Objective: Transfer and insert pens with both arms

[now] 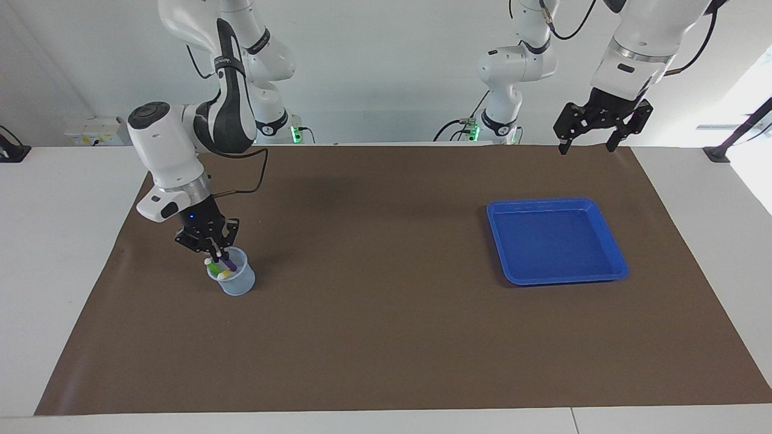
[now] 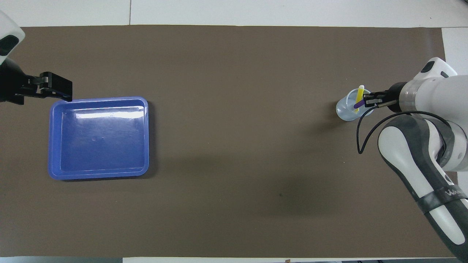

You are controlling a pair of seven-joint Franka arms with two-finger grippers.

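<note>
A clear cup (image 1: 235,280) (image 2: 349,111) stands toward the right arm's end of the table. My right gripper (image 1: 216,252) (image 2: 366,101) hangs just above its rim, shut on the purple pen (image 1: 230,264) (image 2: 358,105), whose lower part slants down into the cup. The yellow pen (image 1: 224,275) (image 2: 360,93) and the green pen (image 1: 215,266) stand inside the cup. My left gripper (image 1: 585,149) is open and holds nothing. It is raised high over the left arm's end of the mat, above the blue tray; one of its fingers (image 2: 55,84) shows in the overhead view.
The blue tray (image 1: 609,232) (image 2: 146,138) lies with nothing in it toward the left arm's end of the table. A brown mat (image 1: 386,313) covers the table. The lower parts of my own two white arms (image 1: 506,78) stand at the table's edge.
</note>
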